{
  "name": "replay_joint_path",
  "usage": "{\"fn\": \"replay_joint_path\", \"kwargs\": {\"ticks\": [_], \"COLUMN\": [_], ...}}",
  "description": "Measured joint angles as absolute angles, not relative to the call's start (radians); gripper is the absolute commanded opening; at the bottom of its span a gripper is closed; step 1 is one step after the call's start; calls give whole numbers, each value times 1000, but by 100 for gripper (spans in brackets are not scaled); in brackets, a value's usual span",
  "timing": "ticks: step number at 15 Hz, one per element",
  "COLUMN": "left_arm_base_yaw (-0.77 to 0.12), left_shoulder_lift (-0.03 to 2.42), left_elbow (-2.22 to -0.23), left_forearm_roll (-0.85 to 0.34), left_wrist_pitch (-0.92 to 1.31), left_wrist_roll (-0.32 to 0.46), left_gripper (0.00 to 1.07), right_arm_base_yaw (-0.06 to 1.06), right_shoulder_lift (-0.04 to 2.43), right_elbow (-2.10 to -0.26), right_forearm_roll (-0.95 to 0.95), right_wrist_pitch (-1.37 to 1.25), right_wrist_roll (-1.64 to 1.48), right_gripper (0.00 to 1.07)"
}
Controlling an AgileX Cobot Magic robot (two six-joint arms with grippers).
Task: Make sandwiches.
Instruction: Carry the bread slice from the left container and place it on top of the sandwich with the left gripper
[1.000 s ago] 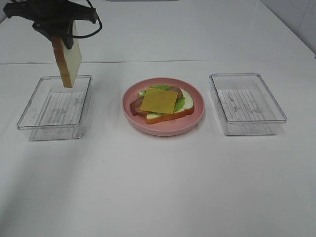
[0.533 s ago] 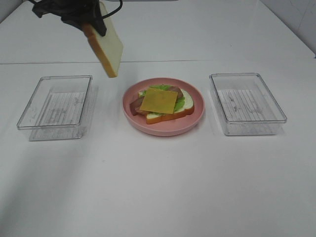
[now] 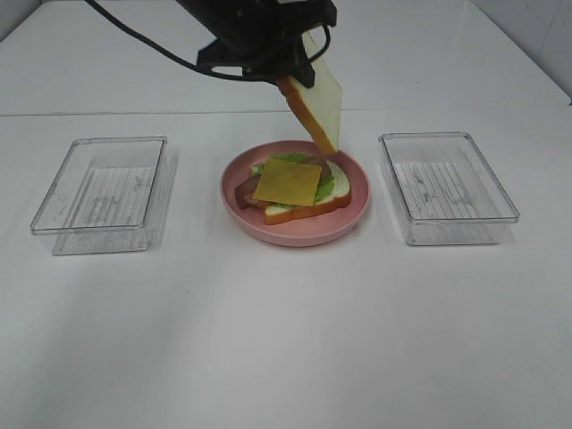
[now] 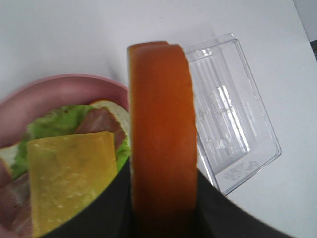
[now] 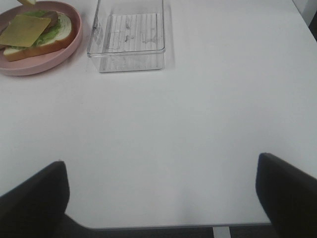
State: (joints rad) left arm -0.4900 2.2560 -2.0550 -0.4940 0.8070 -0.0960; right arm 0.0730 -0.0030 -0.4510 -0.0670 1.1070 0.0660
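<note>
One bread slice (image 3: 317,105) is being gripped on edge by the left claw (image 3: 288,79) above the pink plate (image 3: 295,234); laying it flat onto the cheese (image 3: 287,181) is being called for next.

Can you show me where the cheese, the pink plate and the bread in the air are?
cheese (image 3: 287,181), high view, middle of slice
pink plate (image 3: 295,234), high view, front rim
bread (image 3: 323,103), high view, white face

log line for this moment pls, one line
left pincer: shut on bread slice | above pink plate, open-faced stack cheese-topped | right pincer: open, idle
</note>
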Motion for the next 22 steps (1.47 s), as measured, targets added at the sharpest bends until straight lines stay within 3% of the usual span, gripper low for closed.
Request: {"fn": "replay_joint_path", "kwargs": {"ticks": [4, 7, 17, 19, 22], "left_arm_base_yaw": [-499, -498, -451, -451, -451], "left_shoulder_lift": [2357, 2395, 2414, 2414, 2415], "left_elbow": [-2055, -2055, -2055, -2055, -2055], "left_forearm_roll": [-633, -661, -622, -602, -534], "left_wrist_pitch": [746, 724, 772, 775, 797], "left_wrist_roll": [-72, -62, -104, -112, -126], "left_gripper": [0, 0, 0, 19, 81], "right_arm_base_yaw": [73, 73, 73, 73, 73], "right_shoulder_lift": [-3, -3, -3, -3, -3], "right_elbow": [-451, -451, -451, -451, -451], "right_forearm_roll": [-67, -67, -67, -67, -67], "right_wrist_pitch": [1107, 1107, 1107, 1107, 1107], "right_wrist_roll": [66, 66, 66, 66, 66], "right_gripper": [99, 99, 99, 99, 99]}}
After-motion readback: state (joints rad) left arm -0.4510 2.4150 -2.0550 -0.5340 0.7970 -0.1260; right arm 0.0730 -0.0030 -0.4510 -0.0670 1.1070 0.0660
